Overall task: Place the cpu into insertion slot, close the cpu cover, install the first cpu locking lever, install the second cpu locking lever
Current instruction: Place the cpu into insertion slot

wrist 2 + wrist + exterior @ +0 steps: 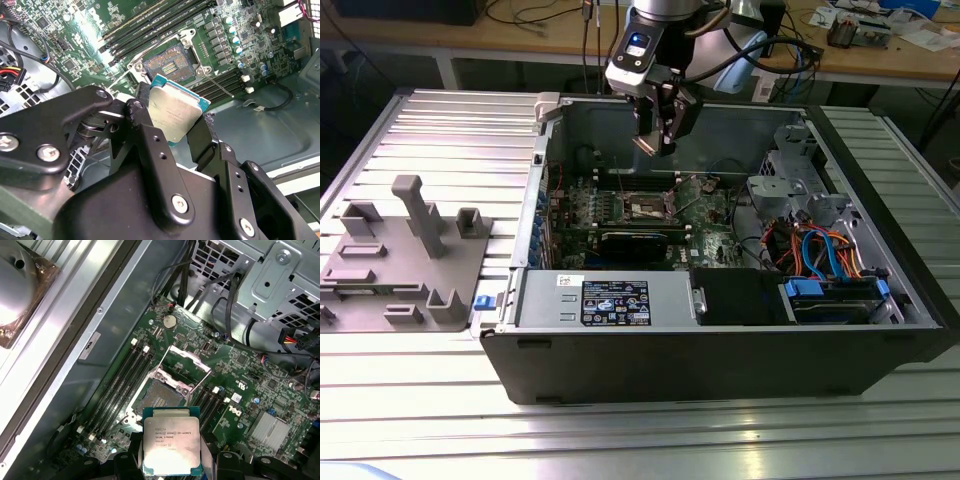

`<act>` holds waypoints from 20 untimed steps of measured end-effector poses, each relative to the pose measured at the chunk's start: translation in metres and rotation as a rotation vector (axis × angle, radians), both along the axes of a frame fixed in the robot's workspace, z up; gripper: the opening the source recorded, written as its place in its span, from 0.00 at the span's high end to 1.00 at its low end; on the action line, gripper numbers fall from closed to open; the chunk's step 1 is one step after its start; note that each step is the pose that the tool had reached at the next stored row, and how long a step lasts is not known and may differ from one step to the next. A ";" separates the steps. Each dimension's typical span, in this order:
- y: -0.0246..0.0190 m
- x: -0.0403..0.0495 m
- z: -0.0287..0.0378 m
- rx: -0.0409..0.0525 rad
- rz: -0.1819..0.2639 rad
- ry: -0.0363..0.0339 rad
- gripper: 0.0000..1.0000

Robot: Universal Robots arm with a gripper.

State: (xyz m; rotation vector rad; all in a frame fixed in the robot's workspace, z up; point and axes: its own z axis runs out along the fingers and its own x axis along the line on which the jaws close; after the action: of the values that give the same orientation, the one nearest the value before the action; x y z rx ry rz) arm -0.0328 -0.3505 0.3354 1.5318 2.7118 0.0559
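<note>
Nearest the lens in both wrist views: the black linkage of the gripper [175, 120], fingers [141, 111] clamped on two opposite edges of the cpu [176, 111], silvery top face exposed between them. Held clear of the green circuit board [75, 35], with no contact, near the insertion slot [169, 62] but not over it as seen in the second wrist view. Slot uncovered, dark contact field visible inside the thin metal rim. In the first wrist view: cpu [171, 447] with print on its lid, gripper [172, 462] at its flanks, insertion slot [161, 397] just beyond it, cpu cover [191, 358] standing raised on the side of the slot away from the gripper. Also in that view: round coin cell [170, 321], finned heat sink [270, 432], perforated drive cage [280, 275]. In the second wrist view: one thin locking lever [219, 84] angled away from a corner of the slot, and long memory slots [155, 22] along both sides. In the exterior view: gripper [655, 140] hanging above the open computer case [720, 360], roughly over the insertion slot [645, 207]. Grey power supply box [610, 300] against the near wall. Grey fixture tray [405, 260] on the ribbed table [420, 430] at the exterior view's left, beside the case.
</note>
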 end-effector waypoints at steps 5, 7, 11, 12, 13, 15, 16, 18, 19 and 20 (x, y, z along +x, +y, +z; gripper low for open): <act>0.0000 0.0000 0.0000 0.0000 -0.004 0.0000 0.46; 0.0000 0.0000 0.0000 0.0000 -0.005 0.0000 0.46; 0.0000 0.0000 0.0000 0.0000 -0.008 0.0000 0.46; 0.0000 0.0000 0.0000 0.0000 -0.009 0.0000 0.46; 0.0000 0.0000 0.0000 0.0000 -0.010 0.0000 0.46; 0.0000 0.0000 0.0000 0.0000 -0.012 0.0000 0.46; 0.0000 0.0000 0.0000 0.0000 -0.013 0.0000 0.46; 0.0000 0.0000 0.0000 0.0000 -0.014 0.0000 0.46; 0.0000 0.0000 0.0000 0.0000 -0.015 0.0000 0.46; 0.0000 0.0000 0.0000 0.0000 -0.015 0.0000 0.46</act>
State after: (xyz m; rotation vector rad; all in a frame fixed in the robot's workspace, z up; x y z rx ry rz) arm -0.0328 -0.3505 0.3354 1.5522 2.6998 0.0555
